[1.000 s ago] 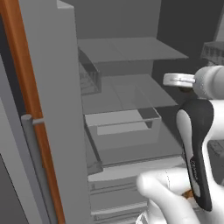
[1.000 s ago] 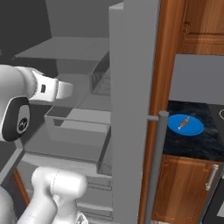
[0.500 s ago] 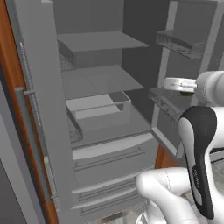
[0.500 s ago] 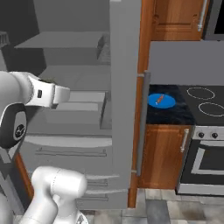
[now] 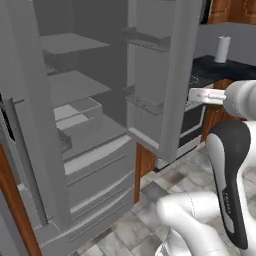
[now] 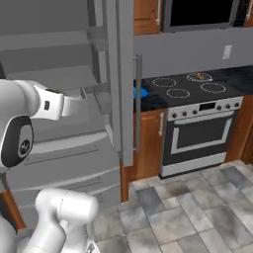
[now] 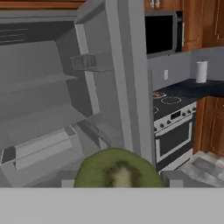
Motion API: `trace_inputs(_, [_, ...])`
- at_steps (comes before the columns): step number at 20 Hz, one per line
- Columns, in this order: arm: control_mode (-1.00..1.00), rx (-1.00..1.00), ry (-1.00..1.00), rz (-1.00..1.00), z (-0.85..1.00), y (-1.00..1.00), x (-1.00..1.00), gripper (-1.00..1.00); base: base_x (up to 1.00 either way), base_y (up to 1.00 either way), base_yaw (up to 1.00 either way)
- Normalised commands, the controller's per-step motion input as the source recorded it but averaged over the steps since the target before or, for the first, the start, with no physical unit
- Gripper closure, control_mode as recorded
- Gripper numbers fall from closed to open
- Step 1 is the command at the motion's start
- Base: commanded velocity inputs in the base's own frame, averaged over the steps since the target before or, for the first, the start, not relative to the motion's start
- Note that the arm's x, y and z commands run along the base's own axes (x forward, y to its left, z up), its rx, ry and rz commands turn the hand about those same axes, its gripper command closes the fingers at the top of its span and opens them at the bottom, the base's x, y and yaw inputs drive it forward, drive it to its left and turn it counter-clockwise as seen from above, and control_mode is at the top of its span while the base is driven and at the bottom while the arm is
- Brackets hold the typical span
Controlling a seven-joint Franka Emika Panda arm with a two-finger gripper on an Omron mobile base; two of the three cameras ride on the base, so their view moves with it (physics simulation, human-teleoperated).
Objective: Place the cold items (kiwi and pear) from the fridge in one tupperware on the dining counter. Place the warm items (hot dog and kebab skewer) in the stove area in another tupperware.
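Observation:
A halved green kiwi (image 7: 117,169) sits low in the hand view, its pale core facing the camera. My gripper (image 7: 118,181) is shut on the kiwi, and a grey fingertip (image 7: 174,179) shows on each side of it. In the base views the white hand (image 5: 206,95) reaches out beside the open fridge door (image 5: 162,75). A small orange-brown item (image 6: 198,76) lies on a rear burner of the stove (image 6: 190,86); I cannot tell whether it is the hot dog or the kebab skewer. The pear and the tupperware are out of view.
The fridge (image 7: 39,109) stands open with bare shelves and a pulled-out drawer (image 7: 41,151). A blue plate (image 6: 141,92) peeks out behind the door on the dark counter. The oven front (image 6: 205,136) is to the right, with a paper towel roll (image 5: 222,49) on the far counter.
The whole picture has swung from the fridge interior toward the stove, so the base has moved. The arm keeps its pose and the grip is unchanged.

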Motion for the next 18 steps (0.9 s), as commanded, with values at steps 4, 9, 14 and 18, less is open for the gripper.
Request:
trace_inputs(4, [1.00,0.00,0.00,0.00,0.00,0.00,0.00,1.00,-0.89,0.45,-0.58])
trace_inputs(9, [1.00,0.00,0.00,0.00,0.00,0.00,0.00,1.00,-0.92,0.38,-0.61])
trace_inputs(14, [1.00,0.00,0.00,0.00,0.00,0.00,0.00,1.00,-0.99,0.38,-0.61])
trace_inputs(18, [1.00,0.00,0.00,0.00,0.00,0.00,0.00,1.00,-0.97,0.44,-0.59])
